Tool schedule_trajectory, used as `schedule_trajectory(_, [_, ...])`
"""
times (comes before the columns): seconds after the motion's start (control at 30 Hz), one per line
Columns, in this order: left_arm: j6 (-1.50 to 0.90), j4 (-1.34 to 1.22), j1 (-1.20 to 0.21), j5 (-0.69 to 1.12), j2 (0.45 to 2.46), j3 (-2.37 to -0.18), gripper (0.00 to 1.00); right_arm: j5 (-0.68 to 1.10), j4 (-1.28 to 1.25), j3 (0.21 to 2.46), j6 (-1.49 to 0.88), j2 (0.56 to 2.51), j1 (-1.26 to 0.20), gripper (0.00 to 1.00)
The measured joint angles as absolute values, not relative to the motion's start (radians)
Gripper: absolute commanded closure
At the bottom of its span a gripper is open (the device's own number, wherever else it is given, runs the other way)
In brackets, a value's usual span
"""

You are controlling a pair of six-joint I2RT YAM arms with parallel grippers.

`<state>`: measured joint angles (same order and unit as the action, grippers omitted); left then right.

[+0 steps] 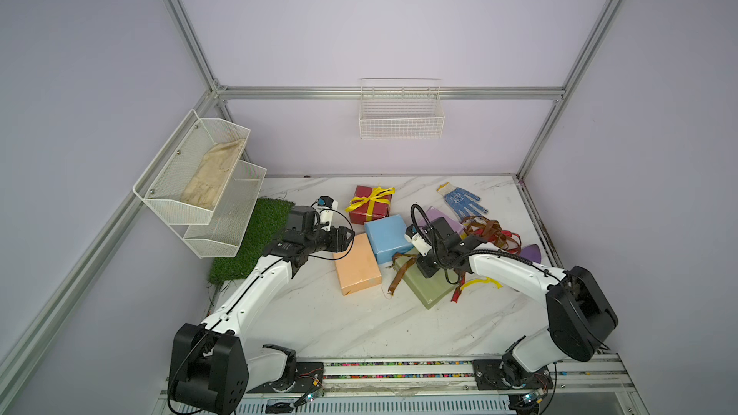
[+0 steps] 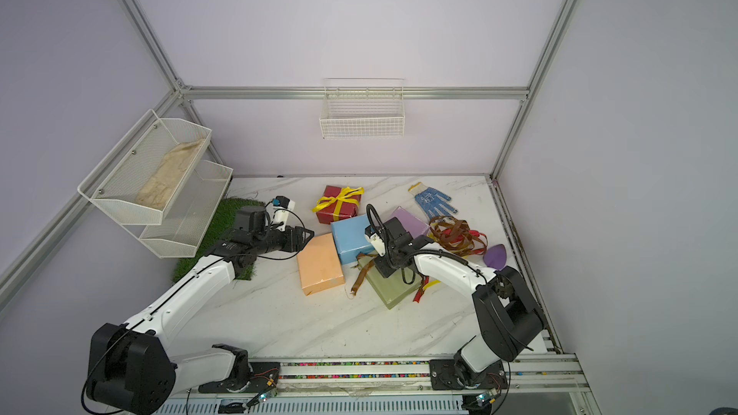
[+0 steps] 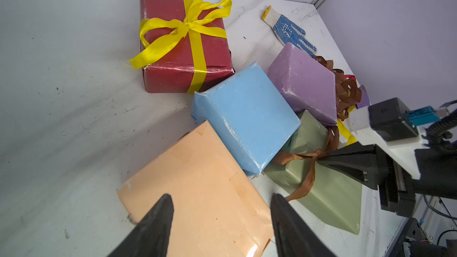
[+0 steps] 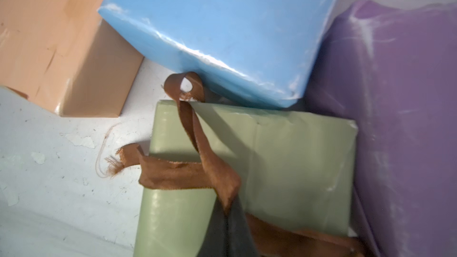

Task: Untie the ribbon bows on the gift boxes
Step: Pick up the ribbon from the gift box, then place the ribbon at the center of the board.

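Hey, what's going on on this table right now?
The right gripper, jaws shut, pinches the brown ribbon on the olive green box. The left gripper hovers over the peach orange box, jaws open and empty. The dark red box has its yellow bow tied; the light blue box and lilac box are bare, with loose ribbons heaped beside the lilac one.

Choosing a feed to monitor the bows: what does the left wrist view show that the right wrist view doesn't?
Left wrist only: the dark red box with its tied yellow bow, the glove, the open left gripper. Right wrist only: a loose thread. Both: the right gripper shut on the brown ribbon over the olive box, the blue box.
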<state>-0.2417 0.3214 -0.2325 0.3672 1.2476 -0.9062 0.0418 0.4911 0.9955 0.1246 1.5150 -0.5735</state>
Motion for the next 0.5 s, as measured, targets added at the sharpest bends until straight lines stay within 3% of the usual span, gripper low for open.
schedule_trajectory(0.23, [-0.242, 0.321, -0.233, 0.347, 1.253, -0.917, 0.36, -0.118, 0.518, 1.01, 0.006, 1.292, -0.354, 1.0])
schedule_trajectory(0.5, [-0.242, 0.316, -0.233, 0.332, 1.288, -0.981, 0.36, -0.285, 0.581, 1.059, -0.184, 1.355, -0.055, 1.0])
